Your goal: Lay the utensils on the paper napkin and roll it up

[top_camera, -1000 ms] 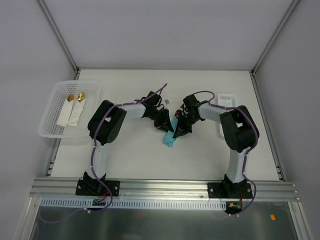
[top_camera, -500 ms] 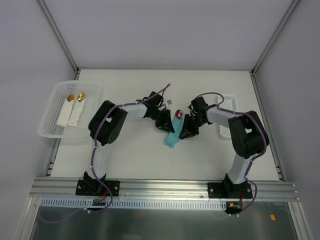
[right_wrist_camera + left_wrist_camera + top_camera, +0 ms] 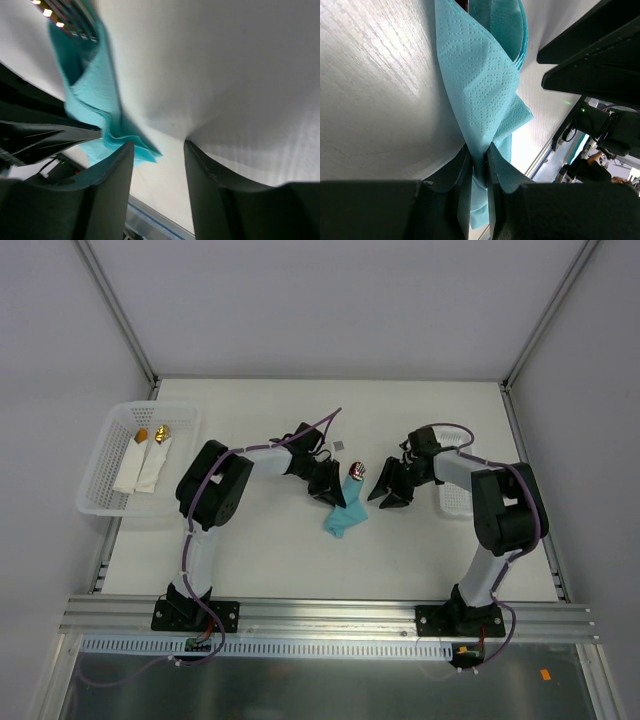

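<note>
Maybe going wrong: the roll could be pulled open, because the paper napkin (image 3: 480,75) is pinched by only one thin fold in the left hand (image 3: 479,160). A small tug would be enough.
Another worry: the utensils (image 3: 354,471) could be slid out of the open end, since nothing is pressed on them there.
One more worry: the thin paper could be torn if it is dragged along the surface (image 3: 260,550).
Left hand: closed tight on a fold of the napkin, with the paper squeezed flat between the two fingers.
Right hand (image 3: 159,150): fingers held apart, with nothing between them. The napkin is seen just past its fingertips, off to one side, and is not touched.
Where the napkin is: right at the tips of the left hand, between the two hands, nearer the left one.
Where the utensils are: tucked into the napkin's end, just beyond the left hand's tips.
Look of the napkin: teal-blue, dotted with tiny bumps, folded in loose layers. It is more like a floppy cone than a tight roll.
Look of the utensils: shiny purple-pink heads are seen poking out. The handles are hidden by the paper.
Not shown: whether the napkin is lifted or lying flat.
</note>
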Robot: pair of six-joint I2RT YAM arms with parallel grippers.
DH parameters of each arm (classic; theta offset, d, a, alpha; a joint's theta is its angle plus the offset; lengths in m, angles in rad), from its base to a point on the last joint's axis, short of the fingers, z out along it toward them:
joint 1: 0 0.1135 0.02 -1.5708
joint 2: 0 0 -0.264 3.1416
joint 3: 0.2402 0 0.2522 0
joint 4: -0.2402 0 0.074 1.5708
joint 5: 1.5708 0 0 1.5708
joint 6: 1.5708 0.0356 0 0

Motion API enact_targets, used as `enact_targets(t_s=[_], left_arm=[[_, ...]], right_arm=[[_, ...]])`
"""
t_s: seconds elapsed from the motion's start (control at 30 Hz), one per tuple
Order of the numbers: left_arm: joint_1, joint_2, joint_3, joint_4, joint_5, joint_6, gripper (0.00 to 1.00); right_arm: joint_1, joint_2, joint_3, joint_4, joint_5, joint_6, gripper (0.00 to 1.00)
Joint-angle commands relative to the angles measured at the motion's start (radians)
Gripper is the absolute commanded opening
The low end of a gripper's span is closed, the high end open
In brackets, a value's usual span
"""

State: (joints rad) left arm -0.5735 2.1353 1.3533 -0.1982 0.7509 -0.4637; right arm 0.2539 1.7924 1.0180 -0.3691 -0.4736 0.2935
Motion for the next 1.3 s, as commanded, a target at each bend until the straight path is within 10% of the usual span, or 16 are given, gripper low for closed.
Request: enact_targets(t_s=[0.0,0.13,0.57,1.13,1.27], left_arm=[[0.017,0.029,-0.036,-0.072,-0.041,0.060,0.00],[0.021,0.032,-0.039,-0.073,-0.032,0.059,0.00],[0.038,0.058,-0.016,-0.075,0.008,0.037,0.00],[0.049,0.074,-0.011,-0.056,0.062,0.014,0.00],[0.049,0.074,-0.011,-0.053,0.064,0.013,0.00]], right_arm=[[0.007,0.045,0.028,0.105,-0.106,0.068,0.50],[0.015,0.071,0.028,0.179,-0.114,0.096,0.65],[0.088,0.183,0.047,0.102,-0.099,0.049,0.67],[0.088,0.289,0.022,0.124,-0.036,0.003,0.02],[0.085,0.279,-0.001,0.183,-0.089,0.009,0.00]])
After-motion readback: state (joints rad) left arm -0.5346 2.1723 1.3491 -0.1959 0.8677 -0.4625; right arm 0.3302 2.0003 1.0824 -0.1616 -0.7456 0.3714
